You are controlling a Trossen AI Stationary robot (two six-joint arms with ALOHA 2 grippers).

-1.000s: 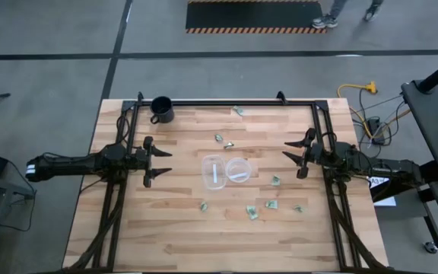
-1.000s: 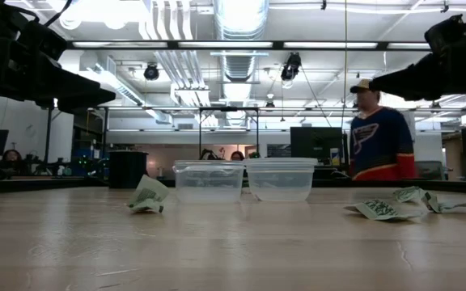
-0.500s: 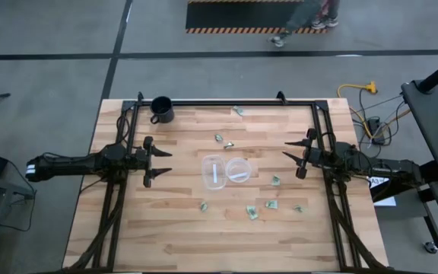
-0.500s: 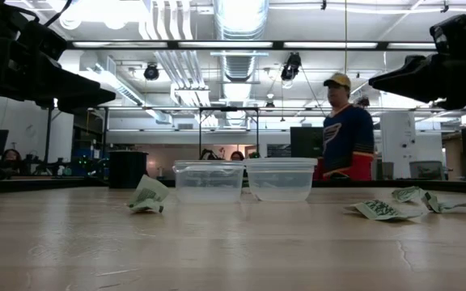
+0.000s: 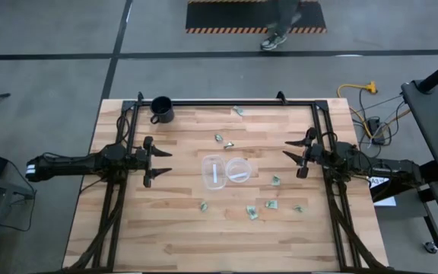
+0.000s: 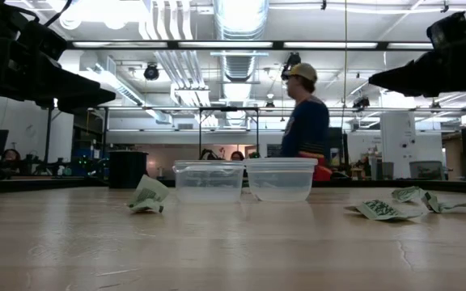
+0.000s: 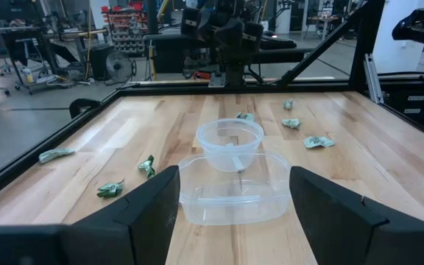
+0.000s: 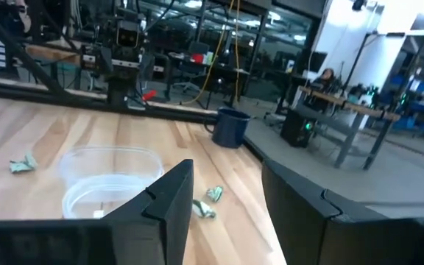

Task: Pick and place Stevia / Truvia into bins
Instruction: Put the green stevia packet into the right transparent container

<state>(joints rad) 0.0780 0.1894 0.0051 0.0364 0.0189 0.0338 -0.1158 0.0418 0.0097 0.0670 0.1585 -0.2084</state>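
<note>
Two clear bins stand side by side at the table's middle, a squarish one (image 5: 214,173) and a round one (image 5: 239,170). Both rest on their bases. Several small green-and-white Stevia / Truvia packets lie flat and scattered on the wood around them, one at the far edge (image 5: 239,110), two beyond the bins (image 5: 219,138), others on the near right (image 5: 271,204). My left gripper (image 5: 166,162) hovers open at the table's left side, pointing level at the bins (image 7: 234,195). My right gripper (image 5: 286,150) hovers open at the right side, also level. Neither has anything between its fingers.
A black mug (image 5: 161,109) stands at the far left corner. A black frame (image 5: 226,102) runs along the far edge and both sides of the table. A person (image 6: 304,121) walks on the floor beyond the far edge. Bare wood lies along the near edge (image 5: 204,243).
Both grippers, the bins and the packets have kept their places. The person beyond the far edge has walked toward the left.
</note>
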